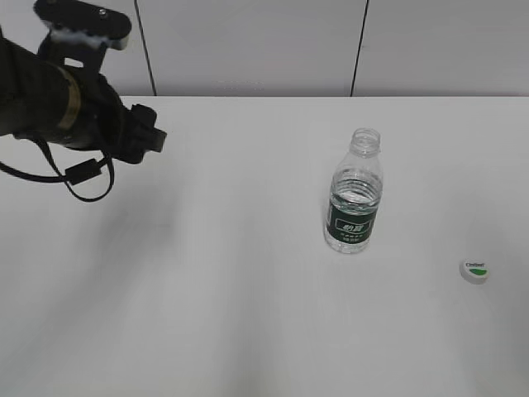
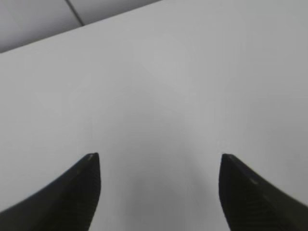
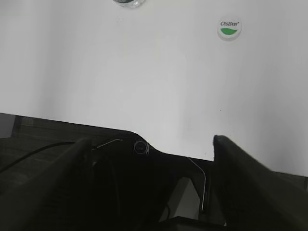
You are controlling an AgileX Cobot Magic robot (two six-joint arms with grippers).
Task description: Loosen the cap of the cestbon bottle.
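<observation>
The cestbon bottle (image 1: 355,194) stands upright right of centre on the white table, its neck open with no cap on it. Only its base edge (image 3: 128,3) shows in the right wrist view. The white cap (image 1: 474,270) with a green mark lies flat on the table, right and in front of the bottle; it also shows in the right wrist view (image 3: 229,28). My left gripper (image 2: 159,161) is open and empty over bare table; its arm (image 1: 78,103) is raised at the far left. My right gripper (image 3: 151,142) is open and empty near the table's front edge, out of the exterior view.
The white table (image 1: 215,273) ends at a grey panelled wall (image 1: 248,41) at the back. The table's dark front edge (image 3: 57,130) crosses the right wrist view.
</observation>
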